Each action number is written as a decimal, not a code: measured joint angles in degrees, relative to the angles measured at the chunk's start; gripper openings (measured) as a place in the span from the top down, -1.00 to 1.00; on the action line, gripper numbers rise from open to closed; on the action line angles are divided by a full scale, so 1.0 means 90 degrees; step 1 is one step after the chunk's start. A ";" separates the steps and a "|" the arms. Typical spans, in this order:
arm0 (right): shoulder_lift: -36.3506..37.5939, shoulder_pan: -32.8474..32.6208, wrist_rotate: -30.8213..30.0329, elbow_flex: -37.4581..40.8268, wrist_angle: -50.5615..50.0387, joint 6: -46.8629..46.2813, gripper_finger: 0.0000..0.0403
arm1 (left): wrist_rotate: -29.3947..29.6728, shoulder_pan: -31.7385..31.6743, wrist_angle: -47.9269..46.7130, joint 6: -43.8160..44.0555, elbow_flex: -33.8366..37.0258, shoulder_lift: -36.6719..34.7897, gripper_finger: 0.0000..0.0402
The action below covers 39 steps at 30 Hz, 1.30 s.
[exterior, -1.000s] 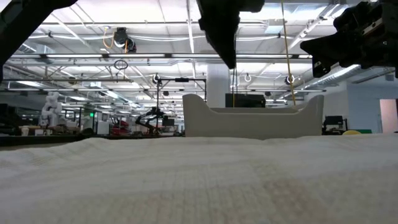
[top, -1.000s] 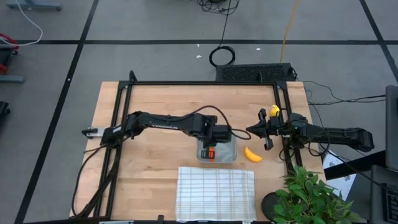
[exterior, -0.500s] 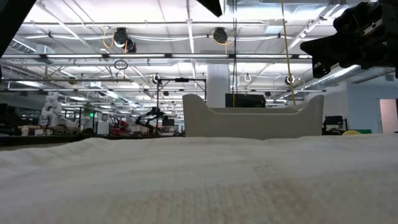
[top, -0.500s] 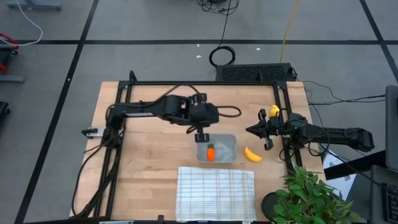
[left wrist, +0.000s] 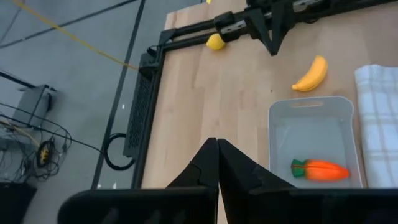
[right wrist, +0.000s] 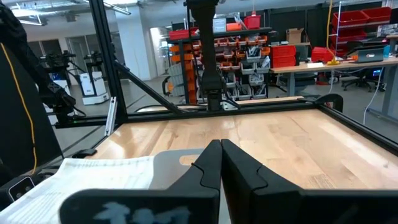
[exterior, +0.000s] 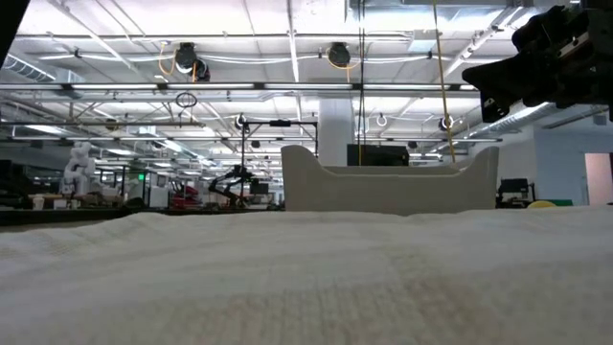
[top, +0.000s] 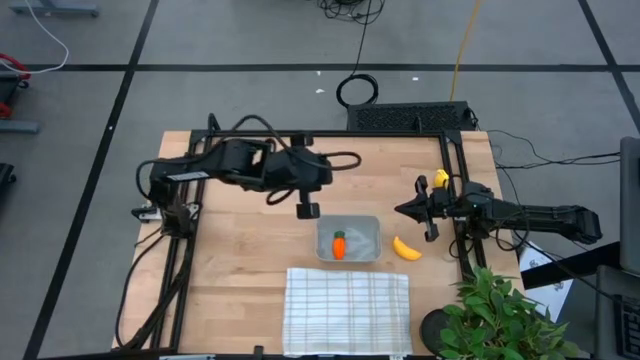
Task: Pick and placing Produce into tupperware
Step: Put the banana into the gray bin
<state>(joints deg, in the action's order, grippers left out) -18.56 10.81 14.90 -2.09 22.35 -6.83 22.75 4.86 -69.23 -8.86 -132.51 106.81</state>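
With the carrot lying in the tupperware, we held our left gripper closed and empty above the table, while the right gripper, fingers together, waited near the banana.

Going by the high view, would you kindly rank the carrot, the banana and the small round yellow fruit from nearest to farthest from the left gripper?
From the left gripper:
1. Carrot, inside the tupperware, just below-right of the gripper.
2. Banana, on the table right of the tupperware.
3. Small round yellow fruit, far right by the frame rail, near the right gripper.
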 joint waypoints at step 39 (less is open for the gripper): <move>-0.0013 -0.0001 -0.0001 0.0000 -0.0049 0.0000 1.00 | -0.3382 -0.2257 -0.0279 -0.1384 0.0897 -0.3326 1.00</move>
<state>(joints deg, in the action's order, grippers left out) -18.68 10.80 14.90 -2.10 21.91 -6.83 -7.69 -15.45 -71.74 -21.31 -124.43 76.88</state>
